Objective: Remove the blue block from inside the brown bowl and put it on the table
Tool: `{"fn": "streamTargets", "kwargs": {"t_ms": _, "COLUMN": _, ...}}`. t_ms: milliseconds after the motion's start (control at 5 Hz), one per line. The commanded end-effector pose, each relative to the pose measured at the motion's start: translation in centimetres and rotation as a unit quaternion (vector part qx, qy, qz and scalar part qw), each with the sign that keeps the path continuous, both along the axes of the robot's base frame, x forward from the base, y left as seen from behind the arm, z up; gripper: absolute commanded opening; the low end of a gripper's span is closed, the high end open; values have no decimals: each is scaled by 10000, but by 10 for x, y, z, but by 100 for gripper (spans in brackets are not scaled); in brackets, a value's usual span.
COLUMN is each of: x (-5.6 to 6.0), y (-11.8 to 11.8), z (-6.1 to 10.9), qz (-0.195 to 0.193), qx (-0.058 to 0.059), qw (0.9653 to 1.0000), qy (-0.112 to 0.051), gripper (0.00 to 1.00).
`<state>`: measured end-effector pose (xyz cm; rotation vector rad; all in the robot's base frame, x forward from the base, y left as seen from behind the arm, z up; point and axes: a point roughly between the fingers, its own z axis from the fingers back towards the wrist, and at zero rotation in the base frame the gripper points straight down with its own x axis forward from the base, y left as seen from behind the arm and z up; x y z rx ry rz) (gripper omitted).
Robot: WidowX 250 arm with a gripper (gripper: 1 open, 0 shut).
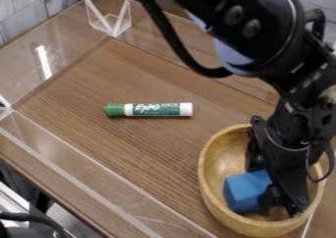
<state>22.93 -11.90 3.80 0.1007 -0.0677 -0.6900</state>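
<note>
One blue block (246, 192) is still to be lifted out, tbh: it's seated inside the brown bowl (221, 208), seemingly pinched by the closed-down gripper (270, 195). Grip maybe done; carrying it clear of the bowl and setting it down are left.

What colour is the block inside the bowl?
Bright blue, seen best in the current camera view.

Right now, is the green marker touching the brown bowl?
Apart. The camera view plainly shows bare tabletop between the marker and the bowl's rim.
</note>
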Motion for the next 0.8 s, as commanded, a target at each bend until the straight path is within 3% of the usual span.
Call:
{"fn": "streamTargets", "kwargs": {"t_ms": 0, "x": 8, "y": 3, "z": 6, "qz": 140, "qx": -15, "qw": 9998, "qy": -114, "gripper": 0}}
{"fn": "streamTargets", "kwargs": {"t_ms": 600, "x": 10, "y": 5, "z": 6, "qz": 205, "qx": 40, "qw": 9997, "qy": -130, "gripper": 0}}
